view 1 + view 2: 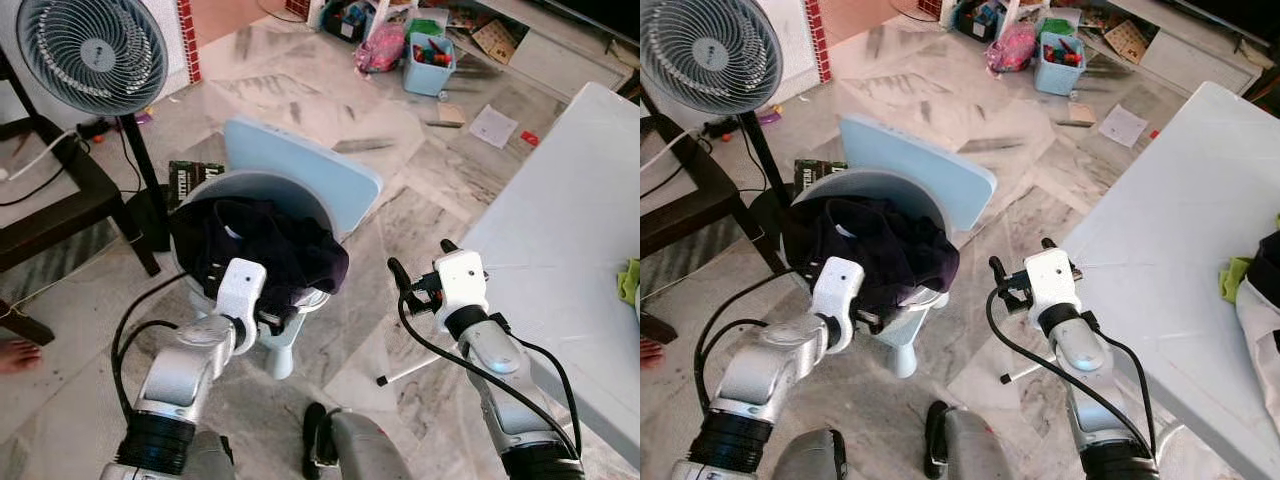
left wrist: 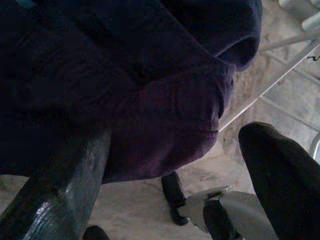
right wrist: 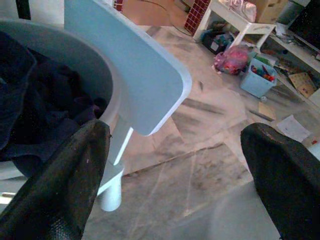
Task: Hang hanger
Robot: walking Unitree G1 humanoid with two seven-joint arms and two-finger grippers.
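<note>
Grippers first, two of them: the left gripper [image 1: 268, 318] sat right at the near edge of the one dark navy crumpled garment [image 1: 262, 248], fingers spread apart with the cloth bunched just past them in the left wrist view. Right gripper [image 1: 420, 268] hung over bare marble floor [image 1: 330, 330] between the chair and the table, fingers wide apart with nothing in them.

That garment lay heaped in a round grey tub on a single pale blue plastic chair with a flat square backrest [image 1: 300, 172], spilling over the front rim. One thin white table leg stood on the floor by the right arm, near the table's edge.

One white tabletop [image 1: 570, 250] took up the right side. One grey pedestal fan [image 1: 92, 50] stood left, beside a dark wooden bench [image 1: 60, 205]. Open floor ran behind the chair to one blue bin of clutter [image 1: 430, 62].
</note>
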